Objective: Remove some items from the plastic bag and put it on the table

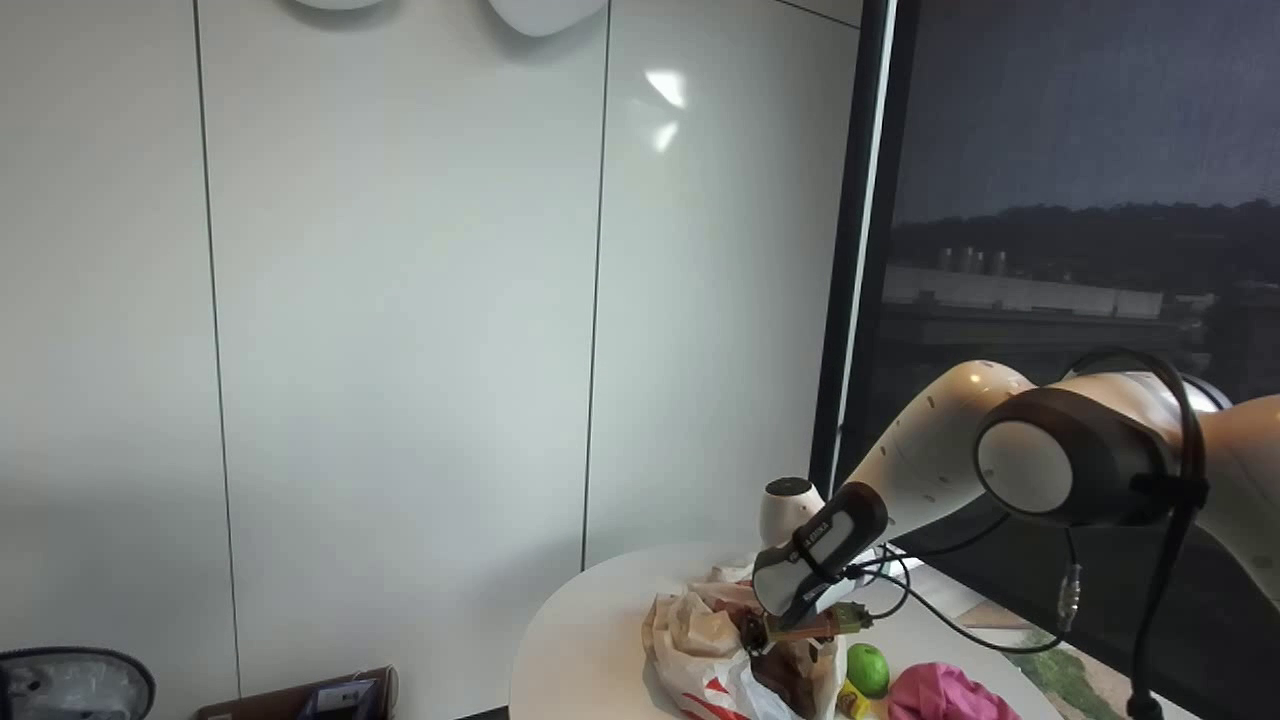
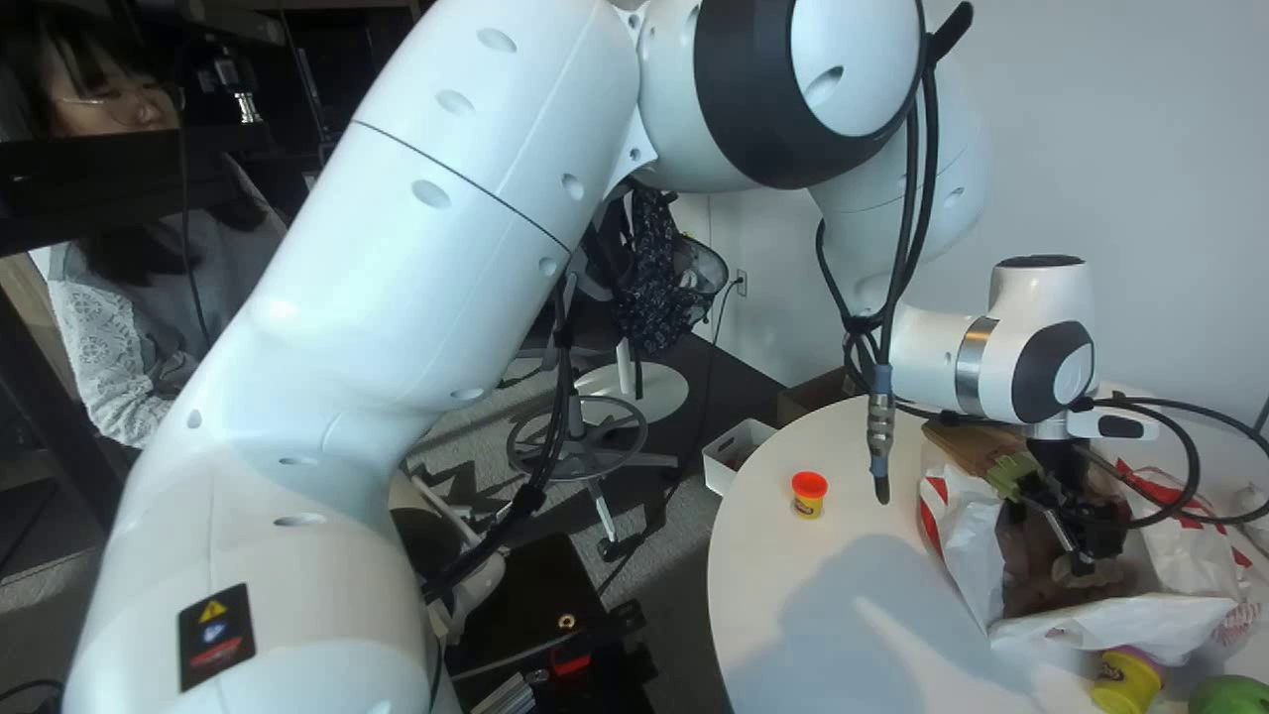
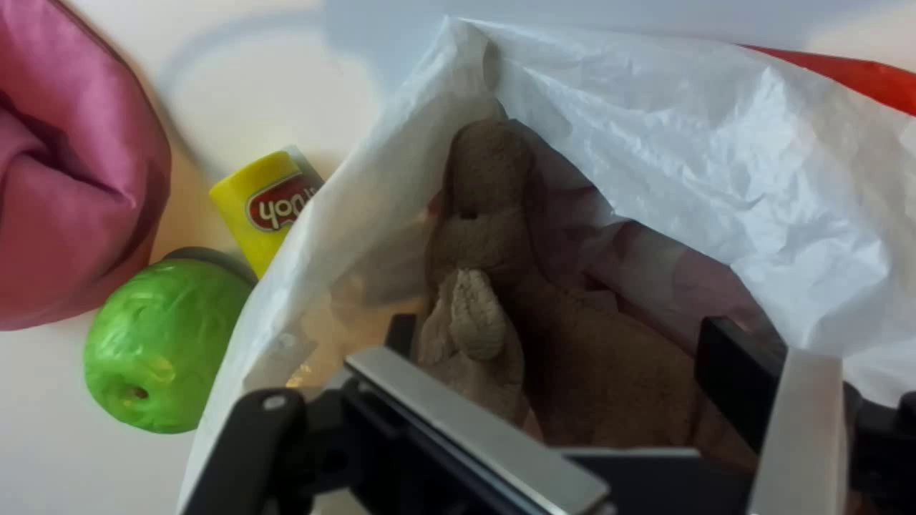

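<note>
The white plastic bag (image 3: 680,129) with red print lies gaping and crumpled on the round white table (image 2: 783,595). Its mouth faces up. Inside rests a soft brown object (image 3: 608,357), with a paler tan lump (image 3: 476,322) at its side. My gripper (image 3: 565,347) reaches down into the bag's mouth, jaws wide apart. The tan lump lies close to the left fingertip, the brown body lower down between the two; nothing is gripped. In an exterior view the gripper (image 2: 1079,550) points downward within the bag's opening. The deeper contents are hidden.
Beside the bag sit a yellow Play-Doh tub (image 3: 261,207), a green apple-like fruit (image 3: 168,343) and a pink cloth lump (image 3: 71,172). Another tub, orange-lidded (image 2: 808,494), stands near the table's edge. Loose cables (image 2: 1185,466) loop around the wrist.
</note>
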{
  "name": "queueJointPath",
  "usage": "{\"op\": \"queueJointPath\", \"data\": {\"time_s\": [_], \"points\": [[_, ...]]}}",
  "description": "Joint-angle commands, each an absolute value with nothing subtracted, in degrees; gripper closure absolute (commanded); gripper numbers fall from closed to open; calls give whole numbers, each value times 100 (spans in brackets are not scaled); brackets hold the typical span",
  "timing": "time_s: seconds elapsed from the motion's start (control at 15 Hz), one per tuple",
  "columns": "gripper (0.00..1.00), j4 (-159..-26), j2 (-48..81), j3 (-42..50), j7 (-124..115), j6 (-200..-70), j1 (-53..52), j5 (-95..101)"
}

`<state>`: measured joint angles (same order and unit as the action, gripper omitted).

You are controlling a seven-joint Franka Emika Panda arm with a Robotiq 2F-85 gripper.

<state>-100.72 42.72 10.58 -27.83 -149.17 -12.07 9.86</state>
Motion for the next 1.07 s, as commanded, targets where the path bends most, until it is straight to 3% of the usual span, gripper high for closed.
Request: {"op": "queueJointPath", "data": {"time_s": [0.0,0.2,0.27,0.4,0.87,1.0], "points": [[0,-9584,4759,1289,-3026,-14982,-1338,973],[0,-9440,4968,1290,-2994,-14930,-1307,917],[25,-9429,5008,1293,-3003,-14935,-1303,894],[34,-9466,5038,1258,-3010,-14978,-1278,813],[88,-9951,4573,1388,-3263,-14865,-1425,693],[92,-10124,4298,1532,-3398,-14761,-1558,799]]}}
